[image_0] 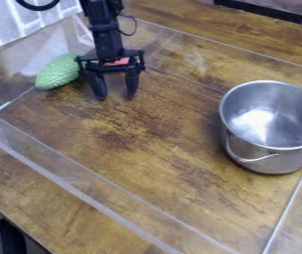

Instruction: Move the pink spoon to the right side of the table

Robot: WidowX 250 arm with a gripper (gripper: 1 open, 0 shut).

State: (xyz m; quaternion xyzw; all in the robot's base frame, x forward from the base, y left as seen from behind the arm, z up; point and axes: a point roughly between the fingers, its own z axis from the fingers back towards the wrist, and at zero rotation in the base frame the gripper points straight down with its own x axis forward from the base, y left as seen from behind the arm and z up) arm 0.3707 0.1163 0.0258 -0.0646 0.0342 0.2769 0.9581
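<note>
Green bumpy thing: it (59,72) sits at the left, just beside the gripper. It is not the one to move.
Gripper: the black gripper (115,87) is down low over the table, with one finger on each side. The fingers look apart. I cannot tell if they touch the spoon.
Pink spoon: it (118,62) is at the far left part of the table, partly hidden by the gripper. Only a bit of pink shows. It looks like light, stiff plastic, so it may be slippery but should not break easily. Take hold near its middle, across the thin way, so it does not tip or spin.
Table: the brown wood (134,159) is where the spoon must go, over on the right side.
Pot: the shiny pot (270,127) stands at the right. The spoon could bump it, so go around.
</note>
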